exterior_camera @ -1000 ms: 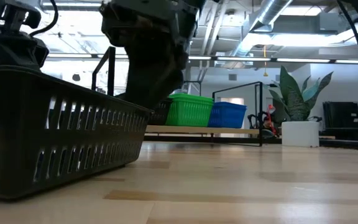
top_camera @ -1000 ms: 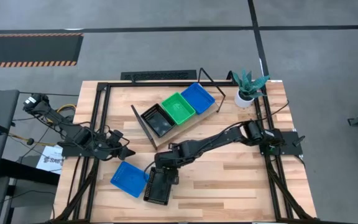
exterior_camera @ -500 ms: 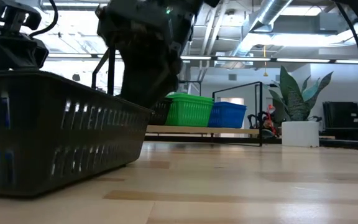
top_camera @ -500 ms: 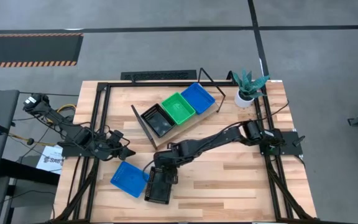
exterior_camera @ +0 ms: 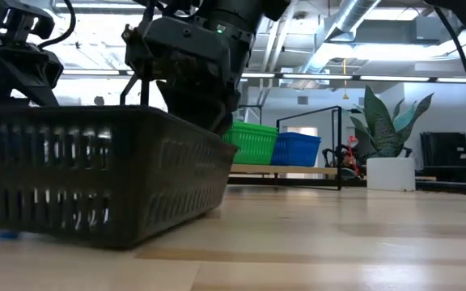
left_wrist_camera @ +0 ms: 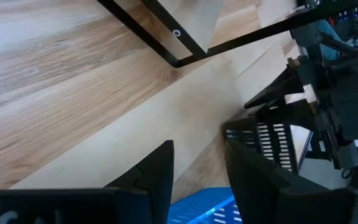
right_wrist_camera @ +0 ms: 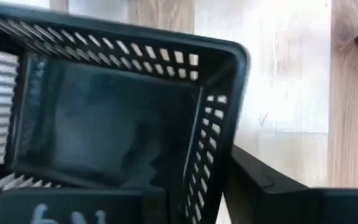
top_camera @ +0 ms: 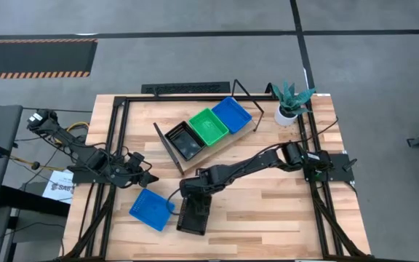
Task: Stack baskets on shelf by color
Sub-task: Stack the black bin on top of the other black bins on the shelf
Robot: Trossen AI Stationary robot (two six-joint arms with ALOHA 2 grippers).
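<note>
The shelf [top_camera: 222, 144] lies slantwise at the table's middle, carrying a black basket [top_camera: 183, 140], a green basket [top_camera: 209, 126] and a blue basket [top_camera: 232, 114] side by side. Another black basket [top_camera: 195, 217] sits near the table's near edge, with my right gripper [top_camera: 192, 193] closing on its far end. A loose blue basket [top_camera: 150, 211] lies flat to its left. My left gripper [top_camera: 148, 177] is open and hovers just beyond that blue basket, touching nothing. My right gripper is closing on the loose black basket at a perforated wall [right_wrist_camera: 209, 155] beside its far corner. One finger [right_wrist_camera: 266, 183] stands outside the wall; the other seems to be inside the basket. The fingers come from above, pointing down. The basket's bottom [exterior_camera: 112, 241] looks to be on the table.
A white plant pot [top_camera: 288, 115] stands at the table's far right corner. A black metal frame [top_camera: 115, 145] runs around the table's edges. Bare wood lies between the shelf and the near edge on the right [top_camera: 268, 211].
The loose black basket has slid a little to the right on the table under my right gripper. Its near end has shifted toward the table's right, and the basket still lies at about the same slant. Its far end has moved about as much.
</note>
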